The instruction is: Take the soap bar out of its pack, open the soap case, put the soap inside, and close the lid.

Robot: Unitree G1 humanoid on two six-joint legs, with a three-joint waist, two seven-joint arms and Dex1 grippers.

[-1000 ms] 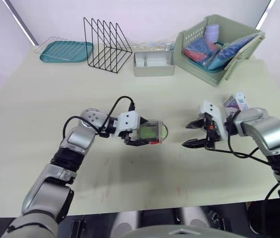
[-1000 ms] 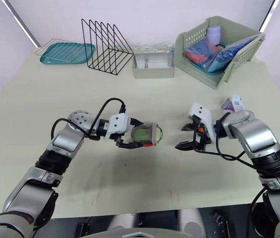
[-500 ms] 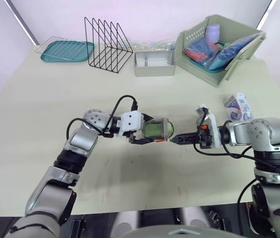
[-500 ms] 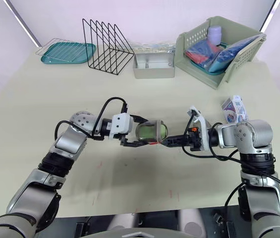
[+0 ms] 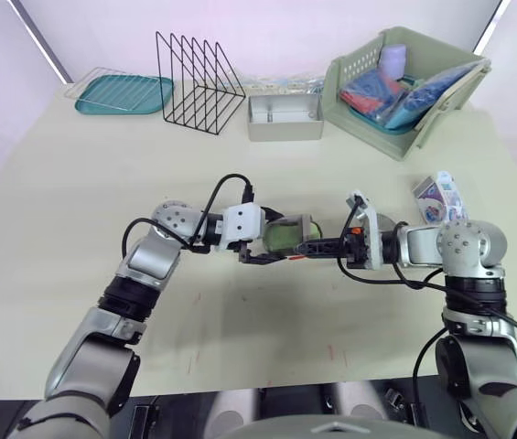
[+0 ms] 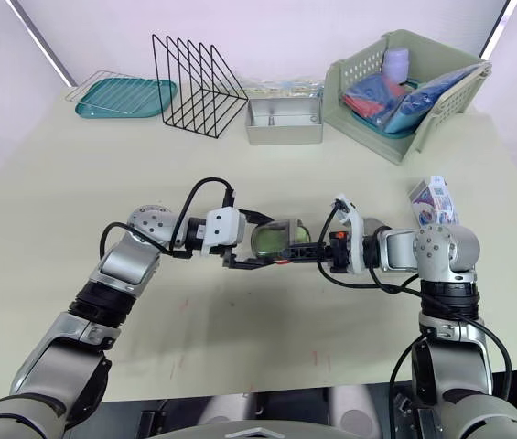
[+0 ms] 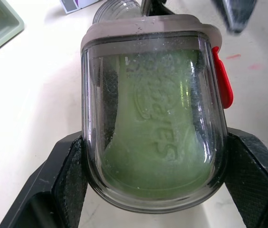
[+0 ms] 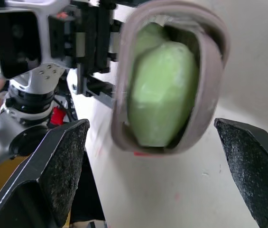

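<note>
The left gripper (image 5: 274, 243) is squeezing the clear soap case (image 5: 287, 233) from both sides and holding it on its side over the middle of the table (image 5: 75, 183). The green soap (image 8: 160, 95) is sitting inside the case. The end of the case facing the right gripper (image 5: 318, 245) is looking open, with the soap peeking out. The right gripper is pointing at that end with its two fingers spread wide, one on each side of the case, with a gap on both sides. The soap's pack (image 5: 436, 194) is lying on the table just beside the right arm. I think the job left is shutting the case. Here is what could be going wrong: if the right gripper is pushing crooked, the case could be twisting in the left gripper's hold. The soap could be sliding out of the open end and dropping on the table. The little red catch (image 7: 223, 83) might not be clicking shut.
</note>
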